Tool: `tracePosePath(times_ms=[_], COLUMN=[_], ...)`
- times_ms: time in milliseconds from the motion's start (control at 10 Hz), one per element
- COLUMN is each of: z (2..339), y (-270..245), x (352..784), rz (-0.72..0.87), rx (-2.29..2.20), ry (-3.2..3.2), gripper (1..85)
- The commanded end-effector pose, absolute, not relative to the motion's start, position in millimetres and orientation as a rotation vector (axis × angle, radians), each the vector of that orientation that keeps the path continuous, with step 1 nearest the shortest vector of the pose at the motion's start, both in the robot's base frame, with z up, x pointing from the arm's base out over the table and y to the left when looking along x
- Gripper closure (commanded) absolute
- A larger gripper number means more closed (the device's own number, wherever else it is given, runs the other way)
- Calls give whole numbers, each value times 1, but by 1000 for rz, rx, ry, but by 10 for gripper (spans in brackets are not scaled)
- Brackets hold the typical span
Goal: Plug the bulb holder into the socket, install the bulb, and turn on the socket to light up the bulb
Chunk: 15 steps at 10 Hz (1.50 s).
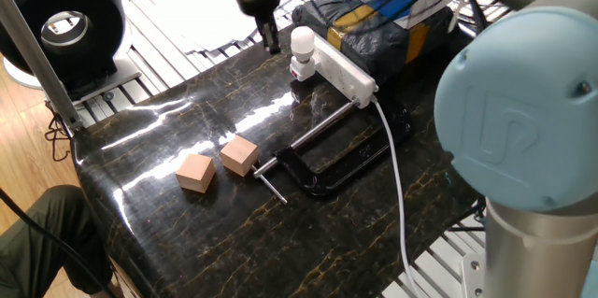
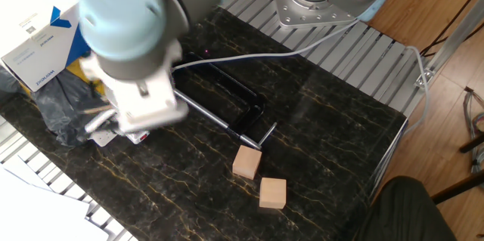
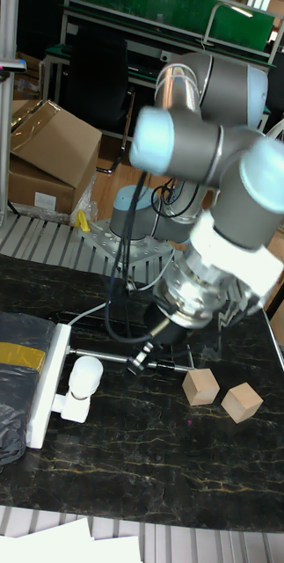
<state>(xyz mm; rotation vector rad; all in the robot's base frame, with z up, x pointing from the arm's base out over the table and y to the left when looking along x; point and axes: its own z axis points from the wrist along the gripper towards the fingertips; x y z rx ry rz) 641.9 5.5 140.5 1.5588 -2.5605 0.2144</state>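
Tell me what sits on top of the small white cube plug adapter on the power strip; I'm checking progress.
The white globe bulb stands upright on the white cube bulb holder, plugged into the long white socket. The threaded joint is covered.

Robotics lab — UR5 arm (image 3: 221, 141) | cardboard boxes (image 3: 45, 149) | slatted aluminium bench (image 2: 363, 52)

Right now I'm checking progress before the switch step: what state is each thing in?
bulb: seated upright in the bulb holder, unlit
bulb holder: plugged into the socket's end
socket: standing on its long edge, cable attached
hand: raised beside the bulb, holding nothing
clamp: lying flat
two wooden cubes: resting apart, untouched
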Motion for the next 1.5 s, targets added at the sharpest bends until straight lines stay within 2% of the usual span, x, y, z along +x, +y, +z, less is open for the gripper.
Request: tracePosePath(times_ms=[0,100,300,400,500,600,700,1000,1400], z=[173,177,178,174,171,172,170,155,130], y=[-18,-32,-33,-30,-32,-42,-49,-61,-58], x=[638,651,648,645,643,645,645,642,640], rz=[101,135,48,1,-28,-12,0,6,-69], rx=[1664,1762,1924,2003,2075,2116,2187,2231,2300], ry=[-2488,-2456,-2387,-2327,-2262,-2214,-2133,-2127,-2101], gripper=[777,657,617,560,400,380,300,287,187])
